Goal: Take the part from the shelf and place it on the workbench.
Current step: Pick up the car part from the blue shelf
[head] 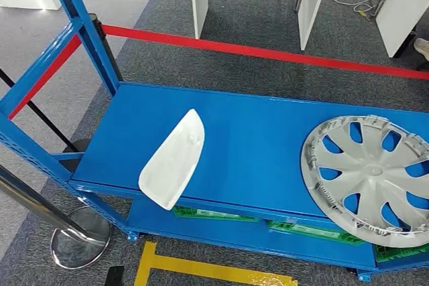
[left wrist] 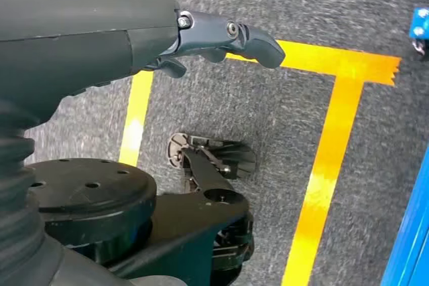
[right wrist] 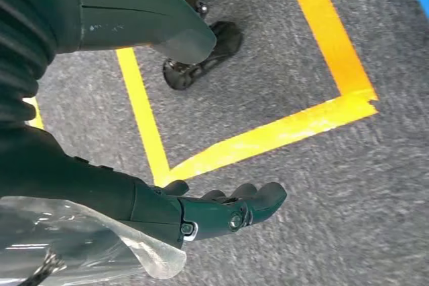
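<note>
White plastic part (head: 173,159) lies on the blue shelf (head: 253,138), with its near end poking out over the front lip. That overhang probably makes it the easier piece to reach, since fingers could get under the jutting end without scraping the shelf top.

Nearest of all, both arms hang low beside the body over grey carpet (right wrist: 314,232) marked with yellow tape (right wrist: 283,132). The left hand (left wrist: 222,37) holds nothing, its fingers stretched out and apart from the thumb. The right hand (right wrist: 228,209) is likewise empty, fingers extended together and well off the thumb, so neither has begun a reach; they sit low likely because the robot is only now facing the shelf.

Further along the shelf, well apart from the part, a silver wheel cover (head: 372,175) rests flat at the right end, its edge hanging past the front. Green crates (head: 314,230) sit on the tier below. Behind the shelf runs a red barrier strip (head: 263,51), with white furniture legs (head: 311,5) beyond it.
</note>
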Motion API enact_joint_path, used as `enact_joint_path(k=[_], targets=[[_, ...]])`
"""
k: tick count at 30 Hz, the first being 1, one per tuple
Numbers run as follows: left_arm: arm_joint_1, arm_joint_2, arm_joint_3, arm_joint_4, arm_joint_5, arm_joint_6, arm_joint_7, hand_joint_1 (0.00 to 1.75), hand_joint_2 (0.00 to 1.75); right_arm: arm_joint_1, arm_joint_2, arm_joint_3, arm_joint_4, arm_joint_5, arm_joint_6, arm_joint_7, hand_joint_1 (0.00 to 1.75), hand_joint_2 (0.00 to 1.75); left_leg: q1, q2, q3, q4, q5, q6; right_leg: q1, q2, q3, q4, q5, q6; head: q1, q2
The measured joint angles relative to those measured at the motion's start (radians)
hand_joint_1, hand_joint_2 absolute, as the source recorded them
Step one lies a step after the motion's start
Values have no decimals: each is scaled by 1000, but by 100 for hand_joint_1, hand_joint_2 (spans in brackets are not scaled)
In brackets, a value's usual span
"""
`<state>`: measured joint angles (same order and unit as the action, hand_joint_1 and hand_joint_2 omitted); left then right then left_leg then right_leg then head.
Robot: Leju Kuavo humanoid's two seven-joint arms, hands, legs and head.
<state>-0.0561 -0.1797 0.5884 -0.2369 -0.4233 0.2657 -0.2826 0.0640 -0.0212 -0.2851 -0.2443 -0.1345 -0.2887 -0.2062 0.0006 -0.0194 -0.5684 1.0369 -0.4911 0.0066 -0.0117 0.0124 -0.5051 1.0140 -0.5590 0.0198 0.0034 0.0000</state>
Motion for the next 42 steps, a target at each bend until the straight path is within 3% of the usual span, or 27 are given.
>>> enact_joint_path(k=[5,8,11,15,18,21,27,32,37,42], targets=[[11,5,62,2,97,-9,-45,0,175,12,3,-31,-24,30,-80,-104,0,175,0,0,0,0,0,0,0,0,3,0,0,0,0,0],[29,14,121,2,155,-11,-71,0,175,48,23,-96,-118,101,-148,-165,0,175,0,0,0,0,0,0,0,0,8,0,0,0,0,0],[44,23,179,2,179,-15,-86,0,175,86,86,-217,-300,290,-208,-224,0,175,0,0,-1,0,0,0,1,1,11,0,0,0,0,0],[41,40,206,2,136,-5,-89,0,175,25,171,-450,-456,445,-368,-452,0,175,1,0,2,0,1,1,1,0,3,0,0,0,0,0],[37,53,212,2,93,11,-87,0,175,13,236,-565,-676,476,-400,-490,0,175,0,-3,2,0,2,1,0,-4,2,0,0,0,0,0],[35,61,212,2,55,14,-85,0,175,37,278,-598,-928,472,-406,-495,0,175,0,-3,2,0,2,1,0,-3,2,0,0,0,0,0],[24,64,211,2,33,12,-84,0,175,65,317,-605,-1215,480,-407,-497,0,175,-2,-1,2,0,1,2,-2,-1,1,0,0,1,0,0],[14,64,191,2,-11,-5,-67,0,175,126,331,-560,-1463,620,-407,-497,0,175,-3,-1,2,0,1,2,-3,-2,2,0,0,1,0,0],[1,57,167,2,-44,-4,-36,0,175,233,341,-376,-1693,879,-407,-497,0,175,-2,-1,2,0,1,2,-2,-2,3,0,0,1,0,0],[2,52,164,4,-47,2,-19,0,175,342,337,-153,-1762,1044,-407,-477,0,175,-2,-2,2,-1,1,2,-1,-2,2,0,0,1,0,0]])
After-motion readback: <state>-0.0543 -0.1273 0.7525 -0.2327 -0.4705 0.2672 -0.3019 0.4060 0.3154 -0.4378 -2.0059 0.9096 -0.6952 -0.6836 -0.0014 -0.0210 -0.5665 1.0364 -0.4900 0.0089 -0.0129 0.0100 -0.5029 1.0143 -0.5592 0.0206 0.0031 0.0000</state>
